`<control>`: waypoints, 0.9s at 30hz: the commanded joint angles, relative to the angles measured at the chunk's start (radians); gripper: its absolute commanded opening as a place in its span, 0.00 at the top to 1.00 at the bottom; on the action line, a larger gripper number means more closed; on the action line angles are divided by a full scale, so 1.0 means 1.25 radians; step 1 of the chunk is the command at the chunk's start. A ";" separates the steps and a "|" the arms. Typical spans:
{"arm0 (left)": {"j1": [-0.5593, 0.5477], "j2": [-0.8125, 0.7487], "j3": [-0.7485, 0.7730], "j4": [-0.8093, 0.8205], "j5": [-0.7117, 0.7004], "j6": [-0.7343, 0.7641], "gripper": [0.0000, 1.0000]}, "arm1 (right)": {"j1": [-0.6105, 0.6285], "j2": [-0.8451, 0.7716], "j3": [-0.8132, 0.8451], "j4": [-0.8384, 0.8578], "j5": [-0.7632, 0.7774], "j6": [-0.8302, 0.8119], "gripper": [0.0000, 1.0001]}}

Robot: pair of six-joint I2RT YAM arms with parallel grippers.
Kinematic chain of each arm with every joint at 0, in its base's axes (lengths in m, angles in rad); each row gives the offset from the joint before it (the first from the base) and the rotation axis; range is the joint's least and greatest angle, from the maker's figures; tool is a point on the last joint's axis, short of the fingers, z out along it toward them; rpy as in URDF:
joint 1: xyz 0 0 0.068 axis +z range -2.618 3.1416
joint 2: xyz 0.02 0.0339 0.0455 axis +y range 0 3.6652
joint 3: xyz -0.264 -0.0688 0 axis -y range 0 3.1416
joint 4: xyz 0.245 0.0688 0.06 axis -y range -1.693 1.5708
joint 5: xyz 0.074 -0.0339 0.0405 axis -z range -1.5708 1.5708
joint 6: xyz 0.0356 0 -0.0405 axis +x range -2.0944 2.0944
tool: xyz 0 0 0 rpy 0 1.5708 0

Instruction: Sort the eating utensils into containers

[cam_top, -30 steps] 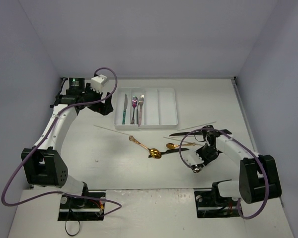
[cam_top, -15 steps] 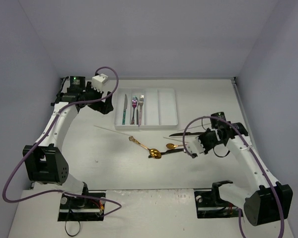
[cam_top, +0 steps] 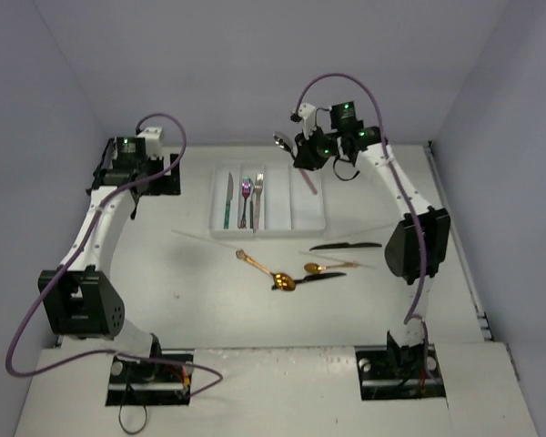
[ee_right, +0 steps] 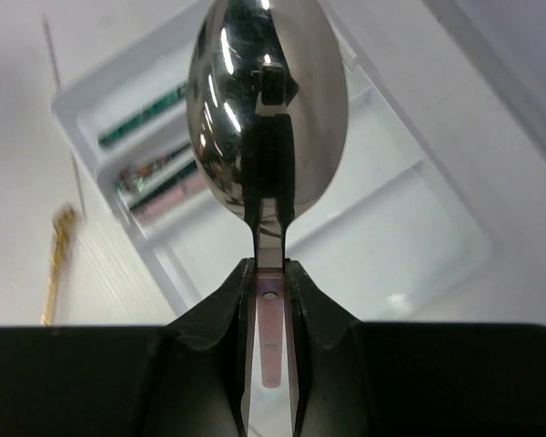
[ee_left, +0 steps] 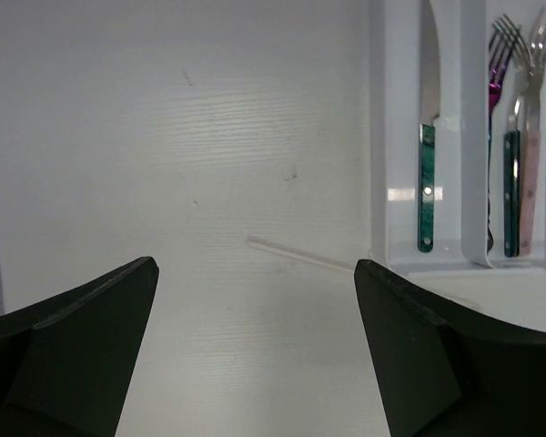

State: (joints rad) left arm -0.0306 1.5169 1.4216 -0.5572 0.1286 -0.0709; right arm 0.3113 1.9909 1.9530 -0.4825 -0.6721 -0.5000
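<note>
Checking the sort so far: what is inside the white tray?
In the tray, a teal-handled knife and forks lie left; the right compartments look bare, though the right gripper and its spoon cover part.

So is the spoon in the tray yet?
Not yet. The right jaws hold the spoon in the air over the tray.

No legible text or labels anywhere.

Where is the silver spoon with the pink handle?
In the top view, the spoon is pinched in the right arm's fingers, held above the white tray's right-hand compartments at the table's far side.
</note>
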 commanded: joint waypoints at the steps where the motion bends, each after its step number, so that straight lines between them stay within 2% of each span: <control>1: 0.060 -0.045 0.016 -0.011 -0.096 -0.083 0.12 | 0.018 0.162 0.174 0.122 0.091 0.585 1.00; 4: 0.082 -0.068 0.002 -0.019 -0.088 -0.081 0.12 | 0.048 0.200 0.206 0.166 0.193 0.609 1.00; 9: 0.094 -0.097 -0.036 -0.017 -0.106 -0.068 0.12 | 0.085 0.237 0.211 0.188 0.239 0.646 1.00; 20: 0.098 -0.099 -0.064 -0.016 -0.117 -0.083 0.12 | 0.090 0.253 0.083 0.201 0.276 0.746 1.00; 27: 0.098 -0.090 -0.060 -0.011 -0.121 -0.076 0.12 | 0.087 0.240 0.037 0.201 0.278 0.728 1.00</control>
State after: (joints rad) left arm 0.0856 1.4277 1.3285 -0.6012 -0.0023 -0.1539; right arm 0.4236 2.3535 1.9894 -0.2778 -0.3376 0.4007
